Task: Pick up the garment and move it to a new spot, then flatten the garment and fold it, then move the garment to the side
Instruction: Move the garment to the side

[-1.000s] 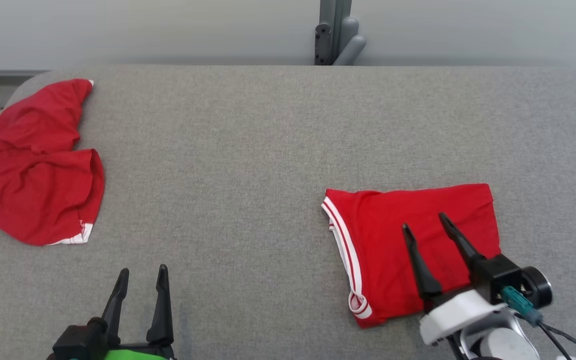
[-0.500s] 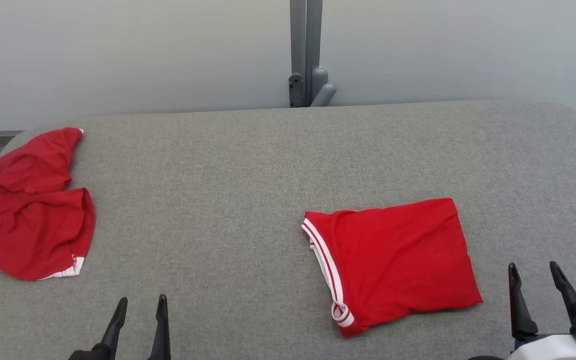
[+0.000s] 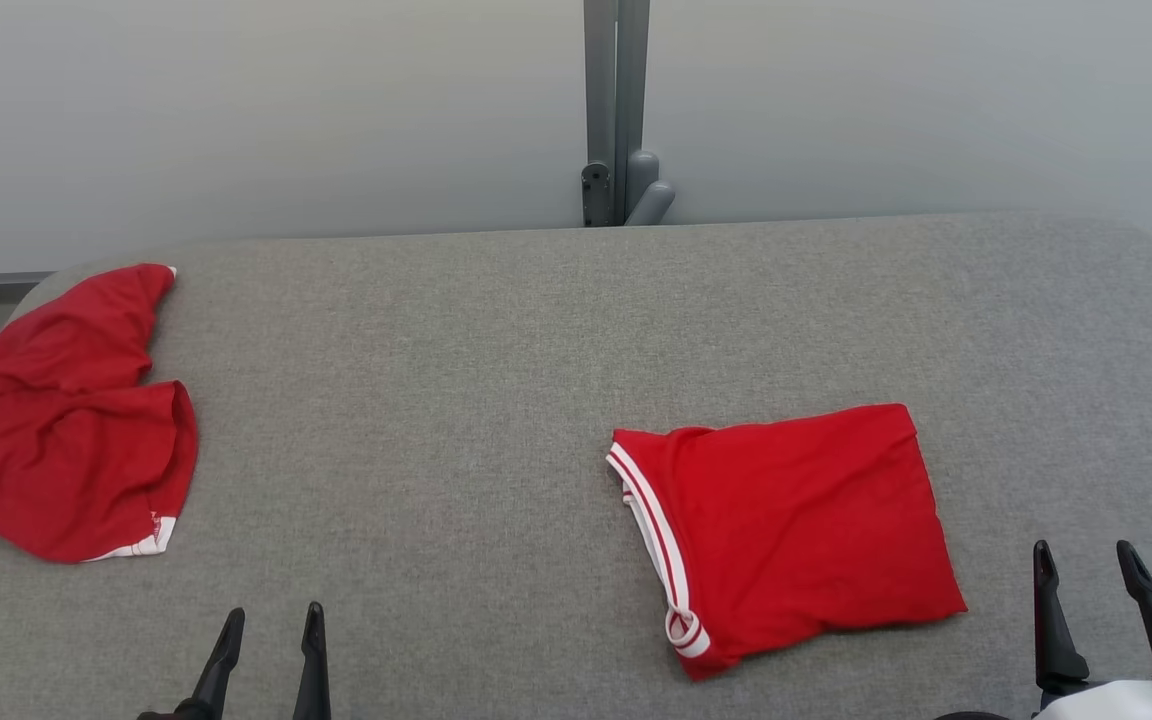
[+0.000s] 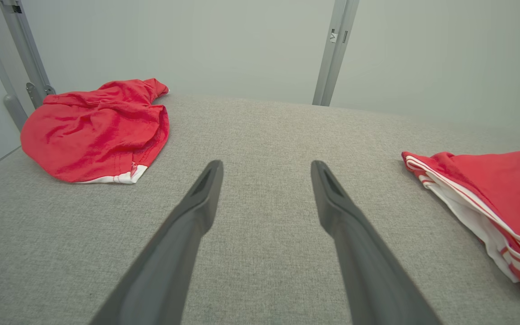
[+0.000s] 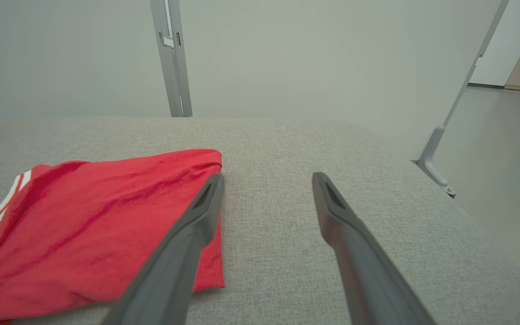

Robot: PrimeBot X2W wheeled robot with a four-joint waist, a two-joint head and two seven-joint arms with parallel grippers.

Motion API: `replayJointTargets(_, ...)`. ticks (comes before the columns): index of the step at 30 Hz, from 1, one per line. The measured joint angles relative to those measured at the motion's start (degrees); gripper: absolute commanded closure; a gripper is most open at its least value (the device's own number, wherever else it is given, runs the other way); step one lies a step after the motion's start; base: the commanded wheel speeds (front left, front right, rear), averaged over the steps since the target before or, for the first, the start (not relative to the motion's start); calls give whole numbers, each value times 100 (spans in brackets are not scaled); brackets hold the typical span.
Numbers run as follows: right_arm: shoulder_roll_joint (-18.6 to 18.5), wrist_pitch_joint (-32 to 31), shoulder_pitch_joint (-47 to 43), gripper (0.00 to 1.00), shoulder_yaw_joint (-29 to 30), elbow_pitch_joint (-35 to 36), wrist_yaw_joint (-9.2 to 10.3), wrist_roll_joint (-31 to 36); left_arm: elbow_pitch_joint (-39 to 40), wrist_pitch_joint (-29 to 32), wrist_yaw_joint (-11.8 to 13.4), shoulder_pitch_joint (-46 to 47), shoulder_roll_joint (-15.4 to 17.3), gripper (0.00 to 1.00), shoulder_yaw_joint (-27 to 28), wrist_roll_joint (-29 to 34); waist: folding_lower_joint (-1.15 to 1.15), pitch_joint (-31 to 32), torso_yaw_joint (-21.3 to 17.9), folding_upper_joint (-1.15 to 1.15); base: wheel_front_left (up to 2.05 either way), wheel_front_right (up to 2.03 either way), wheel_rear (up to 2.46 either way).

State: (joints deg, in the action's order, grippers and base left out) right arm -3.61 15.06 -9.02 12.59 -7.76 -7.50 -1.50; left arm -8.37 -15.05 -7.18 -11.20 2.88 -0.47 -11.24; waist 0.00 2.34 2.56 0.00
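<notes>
Folded garment (image 3: pixel 791 530) lies flat on the grey table (image 3: pixel 486 340), right of the middle, a neat red block with white-striped trim along its left edge. There are two garments in all: the second, a crumpled garment (image 3: pixel 66 460), also red with a white hem, sits well apart at the table's far left end. One grey post (image 3: pixel 616 100) stands behind the table.

There are two grippers, both empty with fingers spread wide. The left gripper (image 3: pixel 273 615) hangs over bare table at the near edge, between the two garments. The right gripper (image 3: pixel 1083 550) is just right of the folded garment's near right corner, apart from it.

In the head view both grippers are cut off at the bottom edge. In the left wrist view the folded garment (image 4: pixel 499 180) runs off the right side; the crumpled garment (image 4: pixel 93 131) shows whole. In the right wrist view one finger (image 5: pixel 183 253) crosses in front of the folded garment (image 5: pixel 84 225), hiding part of its edge. A small mark by the crumpled garment's hem is too small to read.
</notes>
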Motion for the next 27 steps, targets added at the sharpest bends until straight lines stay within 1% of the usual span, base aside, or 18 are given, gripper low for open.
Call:
replayJointTargets(9, 13, 0, 29, 0, -73, 11, 0, -1, 13, 0, -13, 0, 0, 0, -30, -5, 0, -40, 20, 0, 0, 0, 0)
replayJointTargets(10, 24, 0, 40, 0, -59, 32, 0, -107, 18, 0, -13, 1, 0, 0, -31, -5, 0, -50, 23, 0, 0, 0, 0)
replayJointTargets(12, 45, 1, 151, 0, -3, 26, 1, -543, 42, 0, -14, 2, 0, 0, -19, -22, 0, -87, 28, 0, 0, 0, 0)
replayJointTargets(13, 31, -11, 223, 0, -86, -133, 1, -726, 54, 0, -14, 3, -1, 0, -7, -37, 0, -110, 29, 0, 0, 0, 0)
replayJointTargets(15, -40, -399, 388, 0, -424, -354, 1, -1028, 73, 0, -19, 7, 1, 0, -13, -78, 0, -173, 25, 0, 0, 0, 0)
replayJointTargets(16, -102, -658, 591, 0, -503, -388, -4, -1156, 81, 0, -20, 8, 1, 0, -54, -78, 0, -212, 23, 0, 0, 0, 0)
replayJointTargets(17, -432, -1271, 1142, 0, -635, -481, -4, -1414, 74, 0, -20, 60, 1, 0, -165, -92, 0, -315, 22, 0, 0, 0, 0)
replayJointTargets(18, -579, -1567, 1373, 0, -655, -566, -4, -1447, 68, 0, -21, 120, -3, 0, -232, -109, 0, -371, 26, 0, 0, 0, 0)
replayJointTargets(22, -843, -2776, 1968, 0, -877, -1100, -3, -1797, 60, 0, -22, 324, -3, 0, -337, -168, 0, -590, 88, 0, 0, 0, 0)
replayJointTargets(25, -990, -3356, 2213, 0, -1151, -1521, -3, -2087, 25, 0, -22, 361, -3, 0, -369, -175, 0, -689, 204, 0, 0, 0, 0)
replayJointTargets(27, -1123, -3449, 2273, 0, -1296, -1734, -4, -2132, -7, 0, -22, 364, -2, 0, -353, -175, 0, -729, 303, 0, 0, 0, 0)
